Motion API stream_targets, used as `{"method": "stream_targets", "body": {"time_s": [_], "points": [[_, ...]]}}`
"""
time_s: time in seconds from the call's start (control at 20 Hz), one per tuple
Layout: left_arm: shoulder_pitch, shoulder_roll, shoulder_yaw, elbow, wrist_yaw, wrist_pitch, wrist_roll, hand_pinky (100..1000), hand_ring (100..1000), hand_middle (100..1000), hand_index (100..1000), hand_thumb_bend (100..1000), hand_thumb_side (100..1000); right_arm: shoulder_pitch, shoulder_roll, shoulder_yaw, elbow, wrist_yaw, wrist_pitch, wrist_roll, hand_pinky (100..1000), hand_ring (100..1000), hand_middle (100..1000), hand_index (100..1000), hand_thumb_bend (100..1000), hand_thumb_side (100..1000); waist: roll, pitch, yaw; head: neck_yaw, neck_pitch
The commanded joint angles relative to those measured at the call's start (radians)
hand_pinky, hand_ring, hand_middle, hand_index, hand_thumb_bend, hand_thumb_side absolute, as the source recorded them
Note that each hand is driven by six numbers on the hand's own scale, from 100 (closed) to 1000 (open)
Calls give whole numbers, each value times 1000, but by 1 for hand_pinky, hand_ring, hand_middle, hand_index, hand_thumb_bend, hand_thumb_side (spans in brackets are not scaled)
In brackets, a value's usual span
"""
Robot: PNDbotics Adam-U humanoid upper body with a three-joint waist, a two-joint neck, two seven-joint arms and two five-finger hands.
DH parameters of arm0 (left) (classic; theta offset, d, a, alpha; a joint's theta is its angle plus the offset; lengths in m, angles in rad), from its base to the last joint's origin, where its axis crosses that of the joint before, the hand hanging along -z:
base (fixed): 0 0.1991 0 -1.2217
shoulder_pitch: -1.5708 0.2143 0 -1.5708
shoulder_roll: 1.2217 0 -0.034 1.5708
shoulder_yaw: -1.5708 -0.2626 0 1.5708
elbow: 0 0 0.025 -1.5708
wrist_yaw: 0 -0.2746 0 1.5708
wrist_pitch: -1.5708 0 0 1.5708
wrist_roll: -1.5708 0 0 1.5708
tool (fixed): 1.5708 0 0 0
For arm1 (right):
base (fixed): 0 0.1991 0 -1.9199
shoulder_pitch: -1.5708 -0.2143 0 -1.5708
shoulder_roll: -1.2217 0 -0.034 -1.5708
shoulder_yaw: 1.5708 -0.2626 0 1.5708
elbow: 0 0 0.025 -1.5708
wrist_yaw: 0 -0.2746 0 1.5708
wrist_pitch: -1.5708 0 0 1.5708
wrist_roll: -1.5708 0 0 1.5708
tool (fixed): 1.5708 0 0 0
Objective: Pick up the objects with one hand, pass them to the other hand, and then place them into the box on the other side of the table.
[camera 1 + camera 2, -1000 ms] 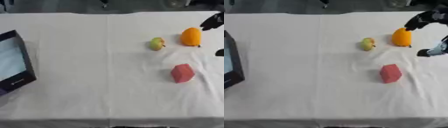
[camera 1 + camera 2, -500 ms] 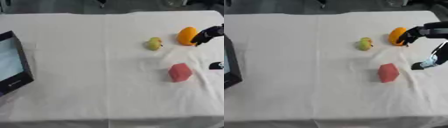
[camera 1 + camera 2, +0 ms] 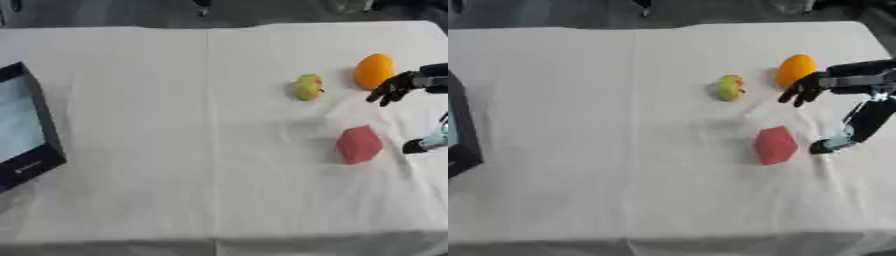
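An orange rounded fruit (image 3: 795,70) lies at the right of the white table (image 3: 175,150), with a yellow-green fruit (image 3: 729,88) to its left. Nearer the front sits a red block (image 3: 775,145). My right hand (image 3: 846,82) reaches in from the right edge, open and holding nothing. Its dark fingers (image 3: 798,94) hang just beside the orange fruit's lower right, and its thumb (image 3: 826,146) points down just right of the red block. The black box (image 3: 31,135) with a pale inside stands at the far left edge. My left hand does not show.
A wide stretch of white cloth separates the three objects on the right from the box on the left. The table's front edge (image 3: 219,237) runs along the bottom, and dark floor shows beyond the far edge.
My right hand has come down from the upper right, past the orange fruit, toward the red block. The three objects have not moved.
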Motion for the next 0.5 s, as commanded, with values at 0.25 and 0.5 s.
{"method": "stream_targets", "body": {"time_s": [0.25, 0.5], "points": [[-12, 20, 5, -8, 4, 4, 10, 816, 813, 800, 837, 296, 682, -7, 41, 6, 31, 126, 36, -122, 843, 826, 876, 888, 513, 273, 10, -5, 5, 2, -15], [-13, 19, 2, -9, 4, 6, 9, 816, 814, 799, 833, 295, 681, -16, 68, 25, 74, 162, 35, -130, 841, 822, 867, 877, 515, 282, 11, -5, 8, 2, -23]]}}
